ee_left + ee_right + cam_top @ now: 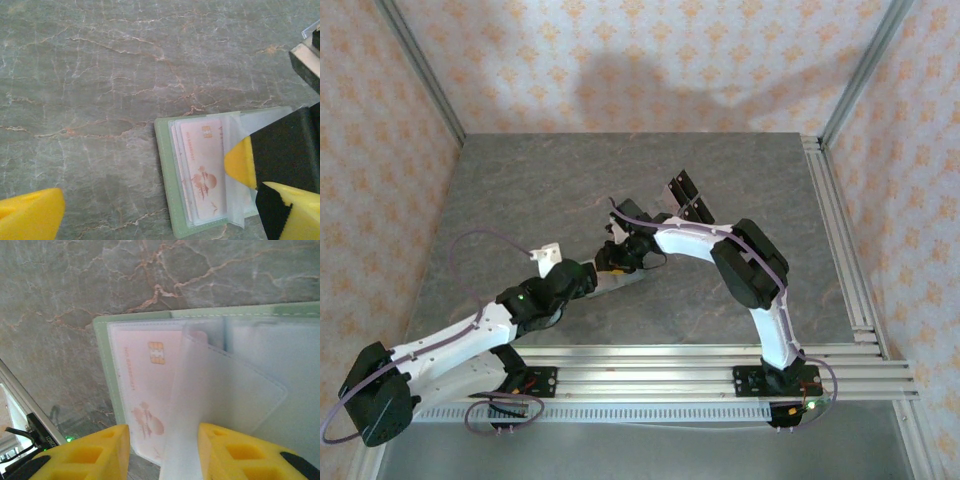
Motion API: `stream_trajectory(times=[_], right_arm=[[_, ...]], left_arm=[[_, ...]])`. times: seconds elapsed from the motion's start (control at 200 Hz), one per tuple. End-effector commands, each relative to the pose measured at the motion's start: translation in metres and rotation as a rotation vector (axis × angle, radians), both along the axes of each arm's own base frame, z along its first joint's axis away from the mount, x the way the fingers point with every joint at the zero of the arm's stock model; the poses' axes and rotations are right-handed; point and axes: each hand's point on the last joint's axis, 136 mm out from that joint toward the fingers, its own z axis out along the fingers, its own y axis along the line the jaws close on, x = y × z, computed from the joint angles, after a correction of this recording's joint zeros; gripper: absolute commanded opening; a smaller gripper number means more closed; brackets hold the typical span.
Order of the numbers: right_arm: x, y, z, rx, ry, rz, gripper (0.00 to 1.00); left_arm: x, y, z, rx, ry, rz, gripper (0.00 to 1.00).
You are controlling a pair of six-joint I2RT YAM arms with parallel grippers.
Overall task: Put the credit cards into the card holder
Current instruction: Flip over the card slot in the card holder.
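Between the half-parted fingers of the right hand (165, 440) rises a clear sleeve leaf (225, 390) of the card holder (102, 365), lying open on the tabletop (75, 280); one credit card (145, 390) sits sleeved just ahead, long axis toward the hand. Left hand (160, 212), wide, hovers alongside.

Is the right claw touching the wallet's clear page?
Touching. In the left wrist view, one yellow fingertip of the right gripper presses the lifted clear page of the card holder.
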Motion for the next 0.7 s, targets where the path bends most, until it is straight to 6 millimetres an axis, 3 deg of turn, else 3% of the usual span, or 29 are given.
stream_trajectory(times=[0.0,0.51,0.696], right_arm=[[0.0,0.017,0.01,0.04,-0.006,0.017,0.4],[-0.004,0.029,0.006,0.033,0.007,0.042,0.4],[-0.004,0.028,0.003,0.027,0.006,0.045,0.4]], left_arm=[[-0.005,0.014,-0.003,0.03,-0.001,0.047,1.0],[-0.009,0.0,-0.025,0.014,0.041,-0.048,1.0],[-0.004,-0.019,-0.036,0.012,0.083,-0.122,1.0]])
